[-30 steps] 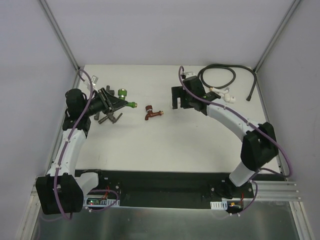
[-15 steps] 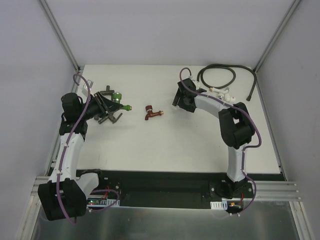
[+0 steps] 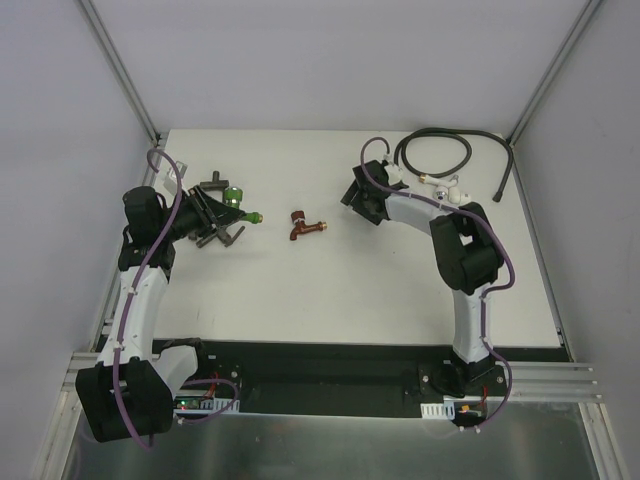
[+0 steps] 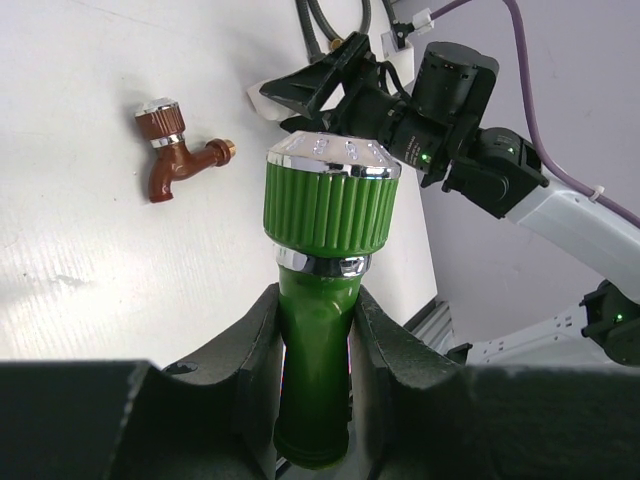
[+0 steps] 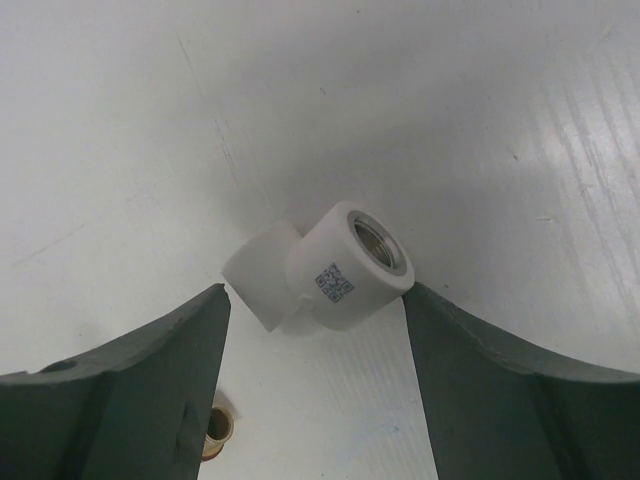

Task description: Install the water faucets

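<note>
From the top camera, the red faucet [image 3: 305, 225] lies loose near the middle of the table [image 3: 350, 290], and I take my bearings from it. The green faucet [image 3: 240, 205] is near it on the left, carried at the end of my left arm [image 3: 140, 290]. My right arm [image 3: 465, 260] curls in to the right of the red faucet and slightly farther back. The black hose [image 3: 436, 131] is coiled well beyond it at the back right. No tray, bin or box shows here.

On the left wrist camera, my left fingers [image 4: 255, 345] are clenched on the green faucet's stem, and its ribbed knob stands clear above them. The red faucet lies on its side up and to the left of that knob, apart from it, with nothing touching it.

On the right wrist camera, my right fingers [image 5: 130, 370] are spread wide, one on each side of the white elbow fitting [image 5: 320, 265] lying on the table, and neither touches it. Its threaded socket is the nearest thing to a receptacle, and it is empty. Only the red faucet's brass threaded end is in this view, at the lower left.

I judge the job barely begun: one faucet is in hand, neither is screwed into anything, and the elbow is not yet gripped. Left to do are closing on the elbow, threading the green faucet in, then seating the red one, and I cannot tell where
</note>
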